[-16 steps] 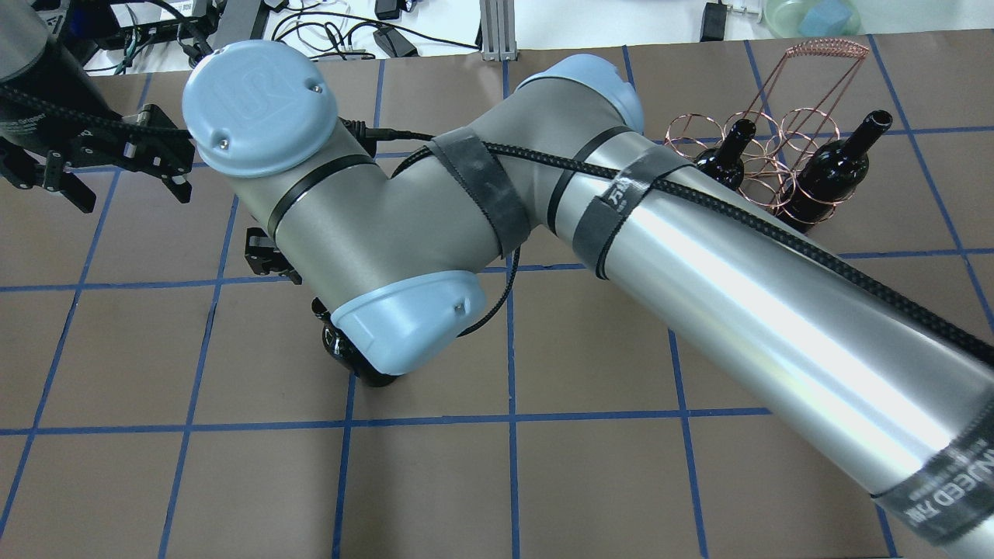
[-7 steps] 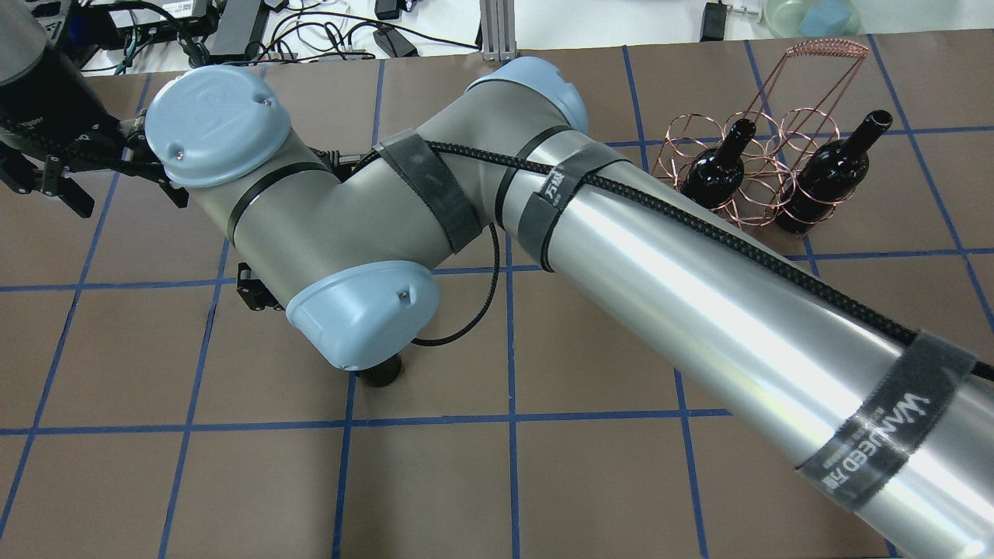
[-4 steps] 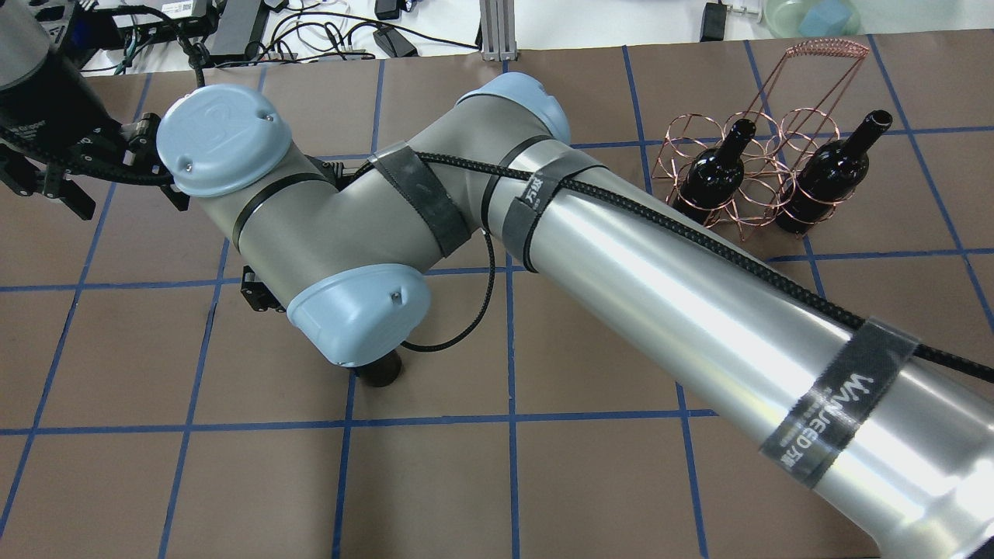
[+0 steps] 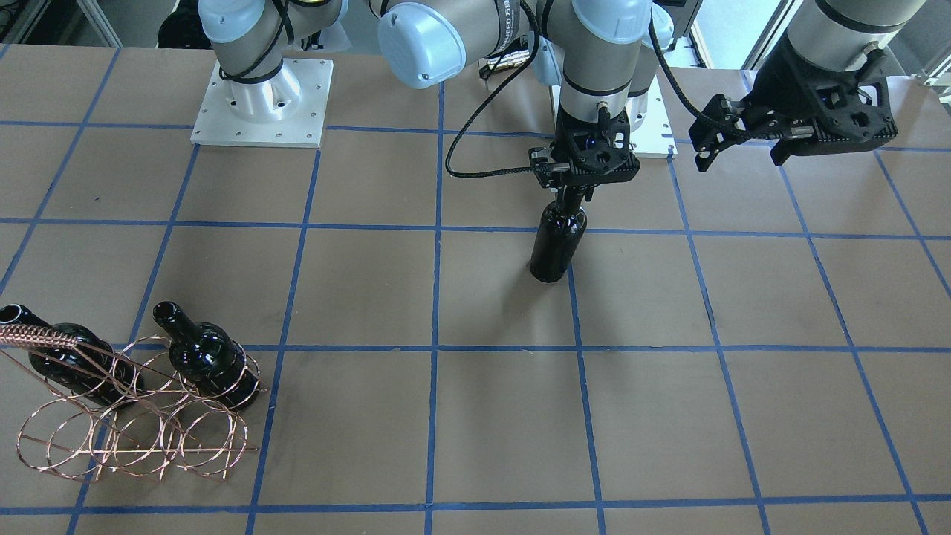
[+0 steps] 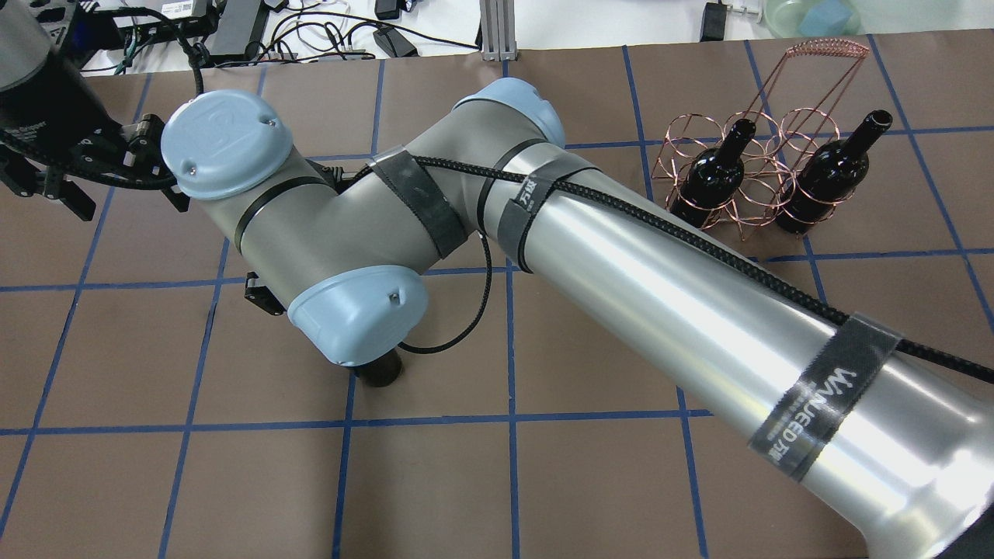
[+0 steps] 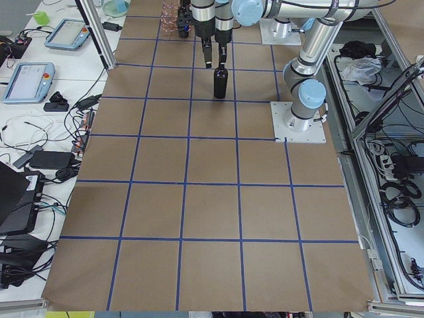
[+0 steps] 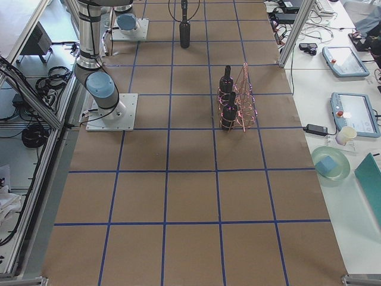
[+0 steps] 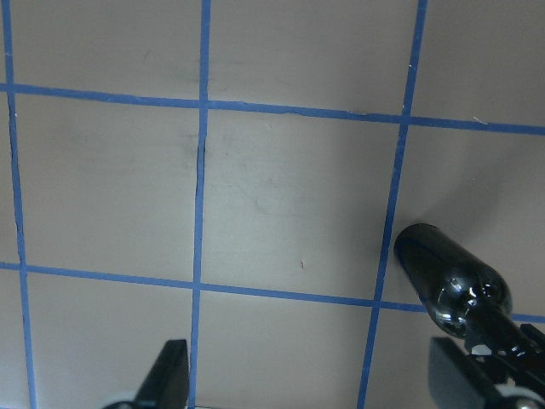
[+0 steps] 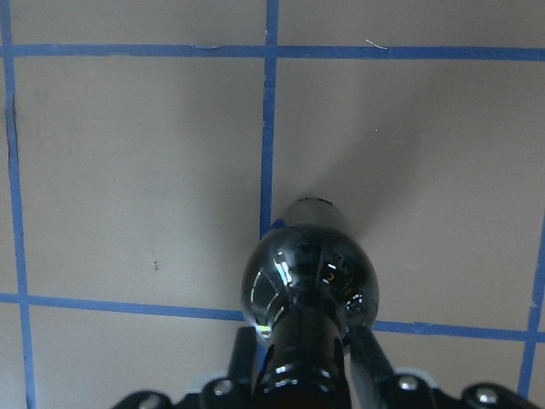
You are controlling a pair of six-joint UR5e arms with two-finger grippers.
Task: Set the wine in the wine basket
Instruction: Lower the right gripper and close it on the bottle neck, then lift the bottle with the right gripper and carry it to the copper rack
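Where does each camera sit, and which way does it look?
Front-facing: across the table, facing the robot, looking steeply down; right arm and left arm enter from the top.
Overhead: behind the robot, looking forward and down; the right arm fills it.
Exterior left: table's left end, looking along it; left arm nearer.
Exterior right: opposite end; right arm nearer.
Left wrist: looks down past the open left tool.
Right wrist: looks down the wine in the right tool.
Shared: front-facing and overhead both show the wine basket.
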